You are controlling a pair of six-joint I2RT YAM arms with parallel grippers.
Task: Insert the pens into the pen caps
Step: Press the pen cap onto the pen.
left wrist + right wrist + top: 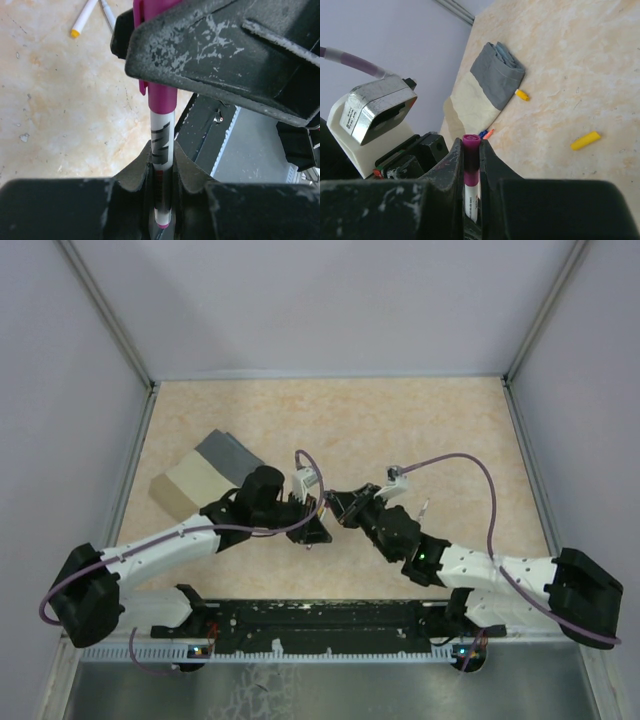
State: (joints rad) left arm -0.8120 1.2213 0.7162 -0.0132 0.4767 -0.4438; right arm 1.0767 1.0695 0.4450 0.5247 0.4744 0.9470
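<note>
A white pen (161,145) with black print and a magenta end stands between the fingers of my left gripper (163,156), which is shut on its barrel. A magenta pen cap (161,97) sits over the pen's far end. My right gripper (471,147) is shut on that cap (471,145), with the white barrel (471,200) running down between its fingers. In the top view the left gripper (312,528) and the right gripper (345,506) meet tip to tip above the middle of the table. A loose yellow pen cap (585,141) lies on the table.
A grey-and-beige pouch (200,475) lies at the left, with a yellow-tipped piece (522,94) and small blue and orange pieces (487,133) at its edge. Two more pens (85,17) lie on the beige table (400,430). A black rail (320,620) runs along the near edge.
</note>
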